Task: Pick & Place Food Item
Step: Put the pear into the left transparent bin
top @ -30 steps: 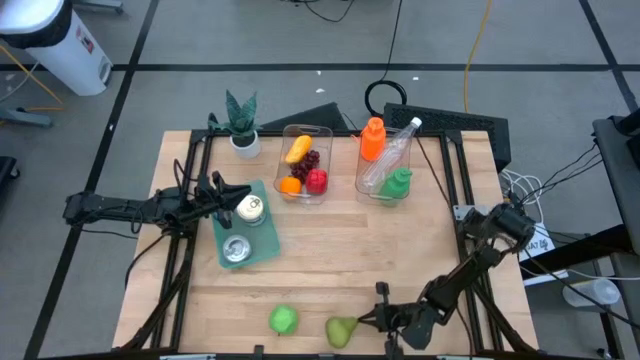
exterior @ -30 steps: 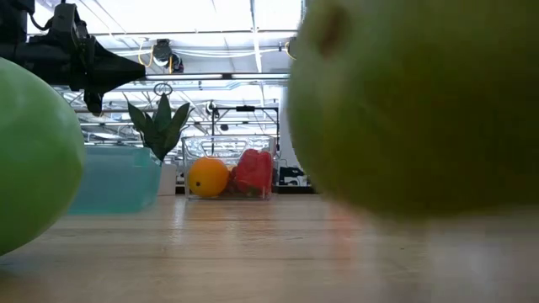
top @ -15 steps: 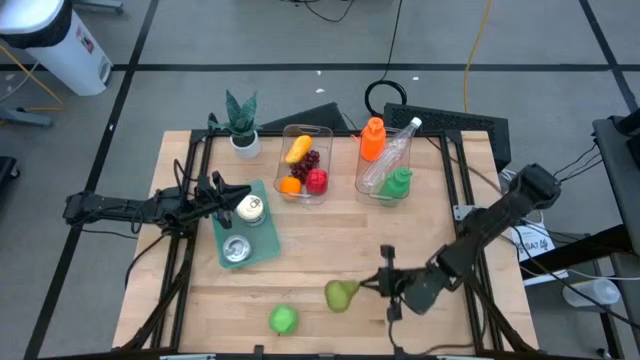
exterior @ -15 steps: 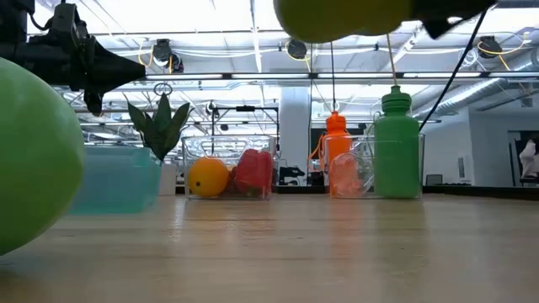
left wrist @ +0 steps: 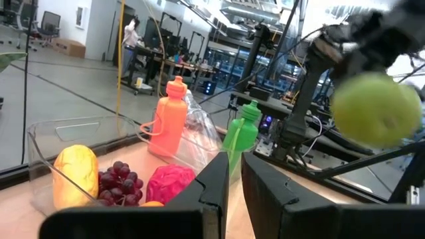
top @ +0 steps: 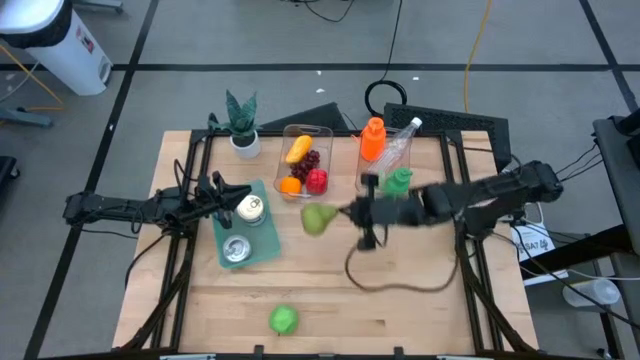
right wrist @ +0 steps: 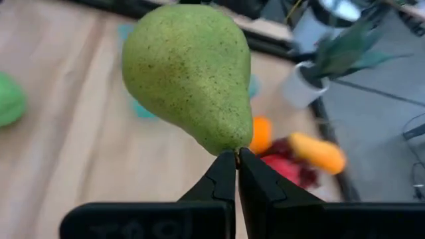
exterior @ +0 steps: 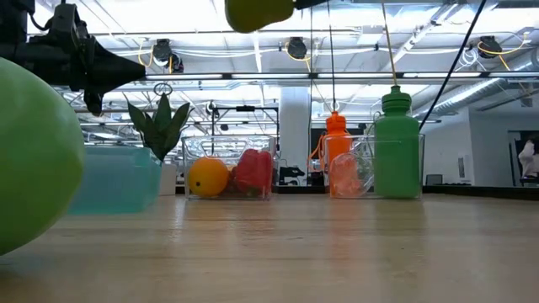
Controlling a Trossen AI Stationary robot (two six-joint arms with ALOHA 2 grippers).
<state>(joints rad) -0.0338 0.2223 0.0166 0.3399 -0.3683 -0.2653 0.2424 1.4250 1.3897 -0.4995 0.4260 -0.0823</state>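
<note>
My right gripper (top: 340, 216) is shut on a green pear (top: 318, 218), which hangs high over the middle of the table, just in front of the clear fruit container (top: 305, 165). The low view shows that pear (exterior: 257, 12) at its top edge. A green apple (top: 284, 319) rests on the table near the front edge. My left gripper (top: 243, 193) waits shut over the teal tray (top: 264, 246) at the left. My right gripper pinches the pear's narrow stem end (right wrist: 229, 147) between its two fingertips (right wrist: 251, 178). The fingers come from the table's right side, slanting slightly downward. The pear is lifted clear of the table and sticks out beyond the fingertips, its broad end away from the gripper.
A second clear container (top: 388, 168) holds an orange, a green and a clear bottle at the back right. A potted plant (top: 241, 120) stands at the back left. Two round tins lie on the teal tray. A dark cable (top: 390, 287) loops over the table's right half.
My right gripper has swung from the table's near edge up and toward the far edge and the fruit container, rolling as it went. The pear has gone with it, lifted from the table beside the apple to high above the middle. The apple has stayed put.
</note>
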